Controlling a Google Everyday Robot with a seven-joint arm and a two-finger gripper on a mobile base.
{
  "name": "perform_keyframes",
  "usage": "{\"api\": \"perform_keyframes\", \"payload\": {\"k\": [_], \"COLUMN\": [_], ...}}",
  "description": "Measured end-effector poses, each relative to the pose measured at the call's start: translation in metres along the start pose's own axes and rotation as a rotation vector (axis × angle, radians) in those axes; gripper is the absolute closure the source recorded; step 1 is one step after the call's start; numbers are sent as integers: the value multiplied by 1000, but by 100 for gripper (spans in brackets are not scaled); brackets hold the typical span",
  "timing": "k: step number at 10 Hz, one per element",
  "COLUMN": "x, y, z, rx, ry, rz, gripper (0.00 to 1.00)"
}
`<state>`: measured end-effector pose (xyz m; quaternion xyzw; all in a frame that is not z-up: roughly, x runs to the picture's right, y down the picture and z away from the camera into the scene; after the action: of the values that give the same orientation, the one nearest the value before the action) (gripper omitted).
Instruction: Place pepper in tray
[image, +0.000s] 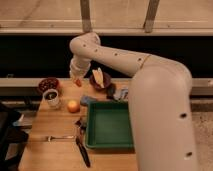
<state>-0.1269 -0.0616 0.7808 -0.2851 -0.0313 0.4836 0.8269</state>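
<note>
Camera view shows the gripper (77, 79) raised above the wooden table's (50, 150) far left part, clamped on the pepper (78, 82), which pokes out below its tip. Beneath lies a round orange fruit (73, 106); the green tray (109, 125) sits to the lower right, well apart. A dark-red bowl (48, 84) and white cup (51, 98) stand left, and a dark plate (101, 80) holds pale yellow pieces just right.

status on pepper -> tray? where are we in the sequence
Done: the pepper is off the table, held at the gripper, which hangs above the table's far left, near the dark-red bowl. In hand: carrying it; the pepper is not over the tray yet. Left: move right and toward the near edge over the green tray, which looks empty, lower, and release.
</note>
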Motion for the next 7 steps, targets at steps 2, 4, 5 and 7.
{"api": "perform_keyframes", "payload": {"k": [2, 4, 5, 7], "x": [31, 57, 69, 99], "y": [-8, -4, -1, 3], "z": [-27, -38, -37, -33], "rx": [17, 22, 17, 11], "ry": [-33, -23, 1, 60], "rz": [26, 50, 62, 101], "gripper": [100, 100, 100, 100]}}
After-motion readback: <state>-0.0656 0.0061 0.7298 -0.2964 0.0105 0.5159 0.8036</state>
